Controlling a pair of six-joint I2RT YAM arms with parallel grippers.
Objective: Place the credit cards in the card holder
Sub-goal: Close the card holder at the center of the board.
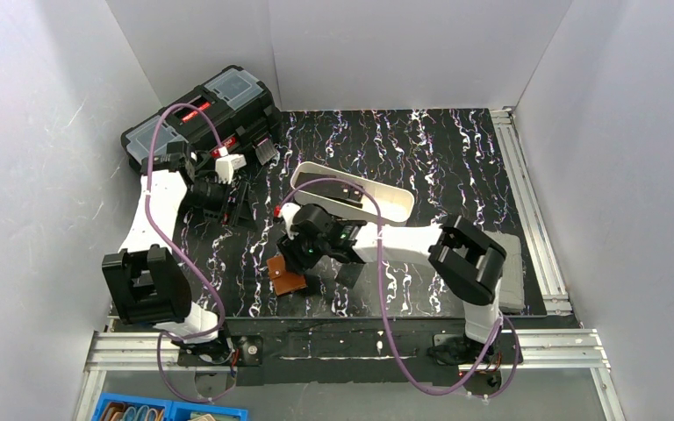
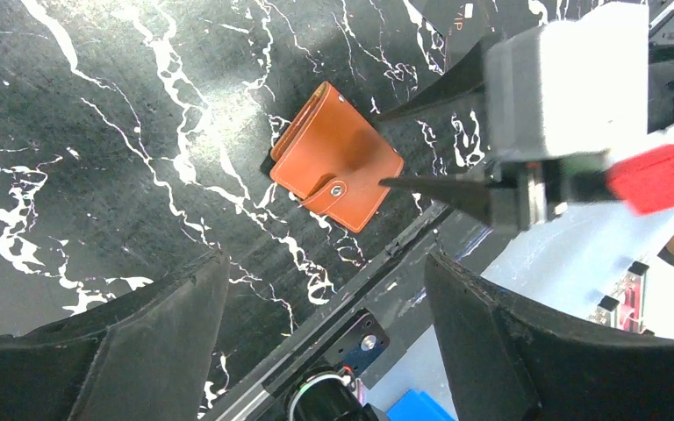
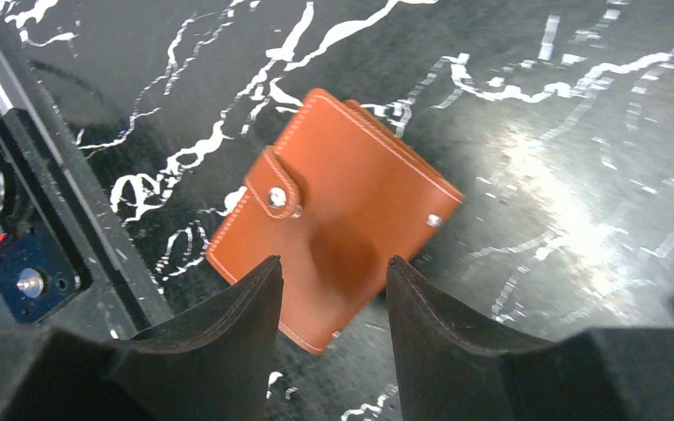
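Near the tabletop's (image 1: 456, 175) near edge, left of middle, the wallet (image 1: 287, 279) lay flat, its strap (image 3: 274, 186) snapped shut. Just over it hung the right hand (image 3: 332, 267), fingers (image 3: 228, 333) apart, gripping nothing. Toward the far left corner, beside the toolbox (image 1: 202, 110), the left hand (image 2: 325, 263) also stood wide apart and empty.

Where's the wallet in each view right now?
Top external: wallet lower centre, partly under the right tool.
Left wrist: wallet upper centre, closed, strap snapped.
Right wrist: wallet centre of frame, tilted.
Shared landmark: the black rail along the table's near edge, close beside the wallet in all three views.
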